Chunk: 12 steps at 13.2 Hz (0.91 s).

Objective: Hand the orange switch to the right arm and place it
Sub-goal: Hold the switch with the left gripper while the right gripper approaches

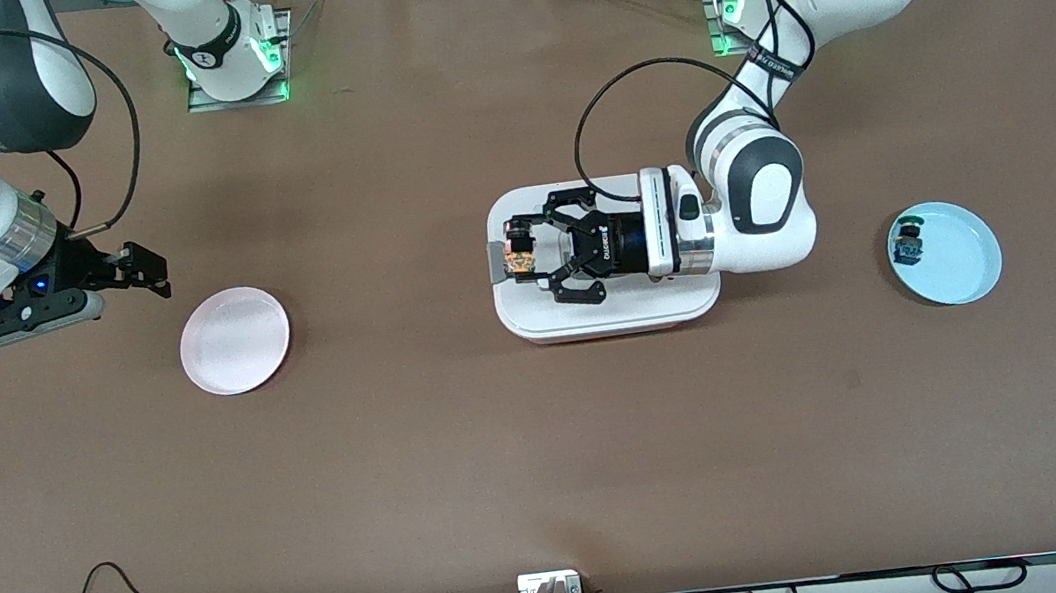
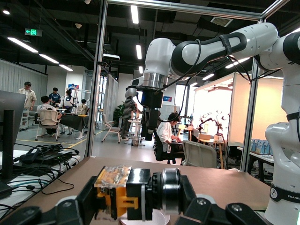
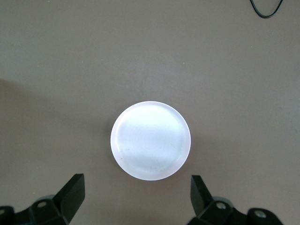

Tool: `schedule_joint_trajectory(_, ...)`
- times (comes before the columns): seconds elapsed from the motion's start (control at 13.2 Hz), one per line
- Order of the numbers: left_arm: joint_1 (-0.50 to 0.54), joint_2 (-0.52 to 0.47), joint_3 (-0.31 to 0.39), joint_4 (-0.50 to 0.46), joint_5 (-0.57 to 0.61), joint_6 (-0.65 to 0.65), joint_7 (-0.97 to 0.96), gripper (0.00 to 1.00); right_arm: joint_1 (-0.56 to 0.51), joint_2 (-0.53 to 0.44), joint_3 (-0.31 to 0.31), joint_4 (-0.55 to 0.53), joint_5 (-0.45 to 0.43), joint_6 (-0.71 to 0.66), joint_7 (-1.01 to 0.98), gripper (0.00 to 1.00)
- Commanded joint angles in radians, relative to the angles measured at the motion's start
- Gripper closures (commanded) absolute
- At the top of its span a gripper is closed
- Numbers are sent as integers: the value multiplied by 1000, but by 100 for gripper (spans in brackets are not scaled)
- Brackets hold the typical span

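Note:
My left gripper lies level over the white tray in the middle of the table. It is shut on the orange switch, a small black part with an orange end. In the left wrist view the switch lies crosswise between the gripper's fingers. My right gripper is open and empty above the table, beside the pink plate toward the right arm's end. In the right wrist view the plate shows below the open gripper.
A light blue plate lies toward the left arm's end of the table, with a small green and blue part on it. Cables and a small fixture run along the table edge nearest the front camera.

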<state>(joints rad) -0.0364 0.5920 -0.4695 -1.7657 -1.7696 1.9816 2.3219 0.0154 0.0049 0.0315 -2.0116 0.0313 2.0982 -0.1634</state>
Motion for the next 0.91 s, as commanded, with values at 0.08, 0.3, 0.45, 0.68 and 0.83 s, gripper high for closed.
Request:
schedule_joint_trajectory(0.08,9,-17,-11,-26,-37,11,50,96,0,-26,7,-19,24,-12,-45,0)
schedule_joint_trajectory(0.3,6,-17,-11,-24,-37,13,50,96,-3,-28,4,-15,311,-98,-172,0)
schedule_joint_trajectory(0.45,4,-12,-9,-23,-37,14,50,96,-18,-17,-7,-15,534,-168,-331,0)
schedule_joint_trajectory(0.68,3,-9,-11,-20,-39,14,48,96,-75,38,-7,-13,890,-379,-480,0)
schedule_joint_trajectory(0.83,3,-9,-11,-20,-42,14,50,95,-110,122,-8,-13,1080,-504,-598,0)
